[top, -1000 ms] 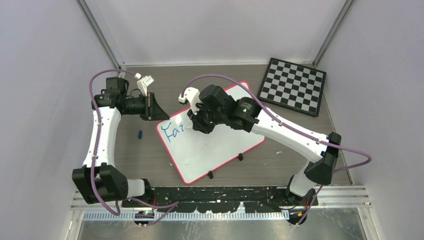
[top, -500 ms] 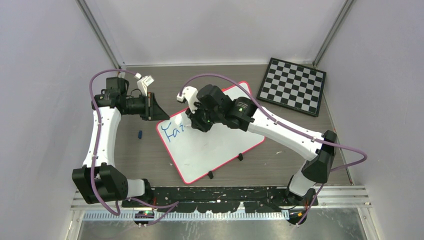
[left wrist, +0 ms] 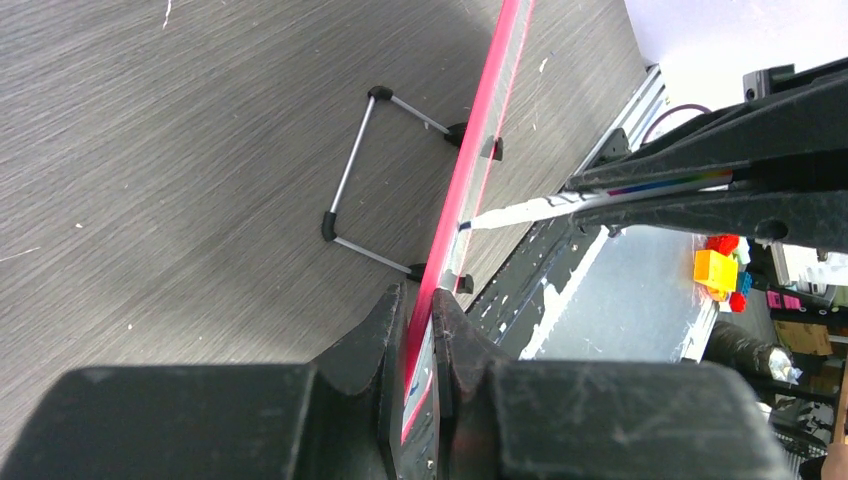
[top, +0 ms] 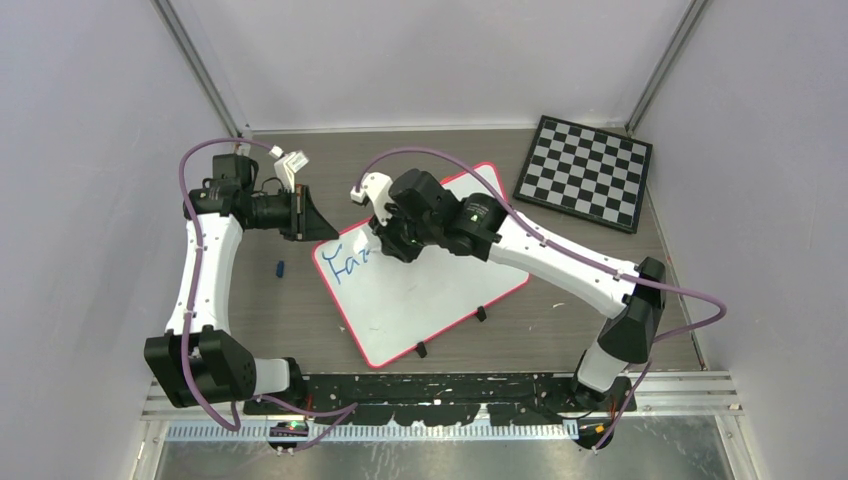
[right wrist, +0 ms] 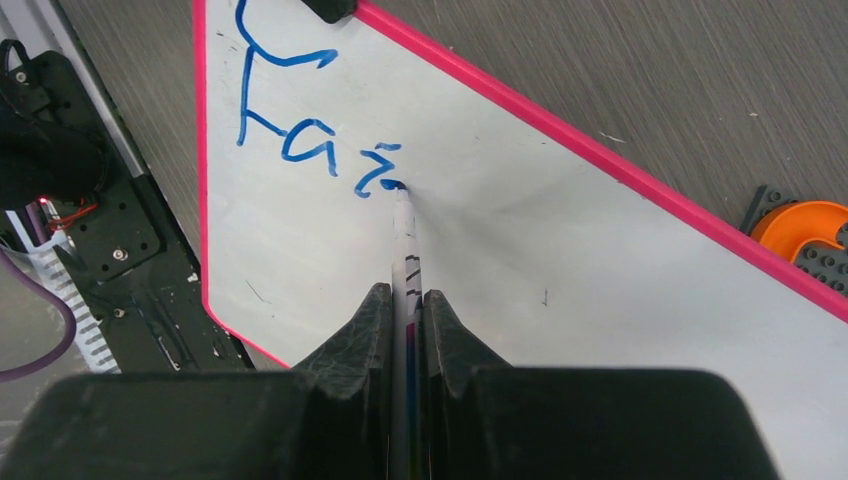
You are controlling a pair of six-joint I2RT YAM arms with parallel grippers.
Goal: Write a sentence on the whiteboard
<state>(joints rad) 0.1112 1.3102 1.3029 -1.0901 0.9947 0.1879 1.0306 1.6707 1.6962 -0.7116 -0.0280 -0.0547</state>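
Overhead, right claw (right wrist: 405, 300) gripping marker (right wrist: 403, 230) hides part of sentence (top: 347, 265); left claw (left wrist: 420, 305) clamps whiteboard (top: 420, 300).

Pale booth walls close in around a wood-grain table.

Plain lavender-grey walls (top: 430, 60) stand on the left, far and right sides, matte and unmarked, and meet at two metal corner posts (top: 198, 70) that lean outward in the top view. The table top (top: 290, 320) is grey-brown with a fine grain and flecked with small pale specks. Along its near edge lies a black perforated plate (top: 440, 385) with a ribbed aluminium rail (top: 700, 395) beside it, then a brushed metal surface (top: 450, 460). The light is soft and even, and the shadows on the table are faint.
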